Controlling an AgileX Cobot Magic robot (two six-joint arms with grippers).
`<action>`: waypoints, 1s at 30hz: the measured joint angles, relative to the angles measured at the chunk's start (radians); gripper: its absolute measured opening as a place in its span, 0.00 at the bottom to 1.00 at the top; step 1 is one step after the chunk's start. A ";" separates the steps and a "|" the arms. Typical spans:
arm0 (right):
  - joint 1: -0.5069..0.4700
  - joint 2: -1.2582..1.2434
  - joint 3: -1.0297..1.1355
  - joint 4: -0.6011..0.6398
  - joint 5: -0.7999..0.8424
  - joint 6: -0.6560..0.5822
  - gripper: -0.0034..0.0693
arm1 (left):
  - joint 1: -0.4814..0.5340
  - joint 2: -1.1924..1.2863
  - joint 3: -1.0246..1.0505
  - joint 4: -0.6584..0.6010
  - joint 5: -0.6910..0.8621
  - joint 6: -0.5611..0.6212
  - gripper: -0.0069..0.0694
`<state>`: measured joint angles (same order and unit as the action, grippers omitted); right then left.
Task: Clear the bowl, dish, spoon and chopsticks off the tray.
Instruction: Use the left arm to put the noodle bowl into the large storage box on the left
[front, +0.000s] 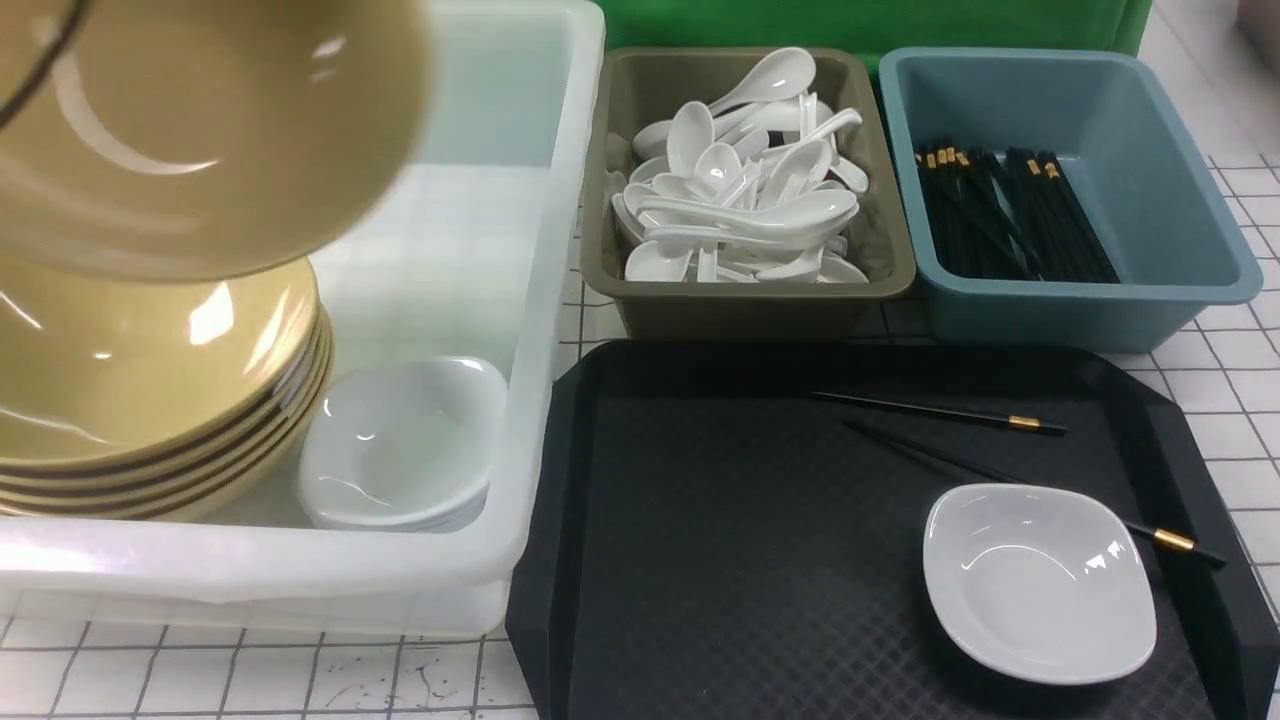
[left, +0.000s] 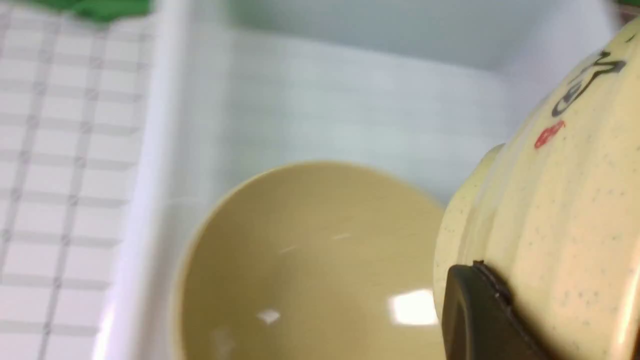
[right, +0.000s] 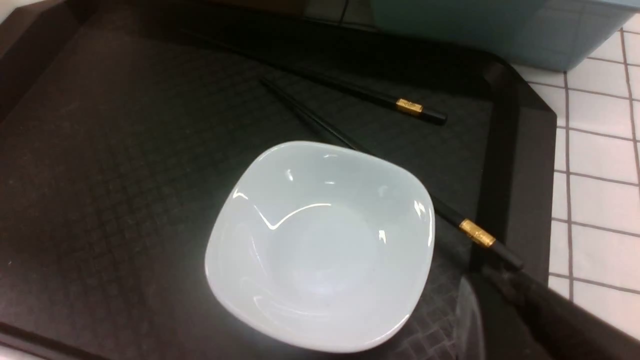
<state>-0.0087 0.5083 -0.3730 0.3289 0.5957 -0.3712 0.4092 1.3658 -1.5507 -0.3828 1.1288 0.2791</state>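
Now left jaws clamp the bowl (front: 190, 130) over the white tub (front: 250, 585); right jaws unreadable.

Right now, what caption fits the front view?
The bowl hangs tilted above stacked bowls in the white tub; the dish and chopsticks lie on the tray.

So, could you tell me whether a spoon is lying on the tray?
No, the tray holds only the dish and the chopsticks in the front view.
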 joint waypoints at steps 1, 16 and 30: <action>0.000 0.000 0.000 0.000 0.000 0.000 0.17 | 0.037 0.000 0.031 0.001 -0.019 -0.002 0.10; 0.038 0.020 0.029 0.000 0.002 0.096 0.28 | 0.002 0.139 0.199 0.223 -0.165 -0.061 0.38; 0.039 0.489 -0.152 -0.009 0.056 0.212 0.78 | -0.066 0.067 0.060 0.323 -0.122 -0.279 0.80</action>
<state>0.0301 0.9978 -0.5246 0.3199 0.6519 -0.1591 0.3430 1.4330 -1.4908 -0.0598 1.0071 0.0000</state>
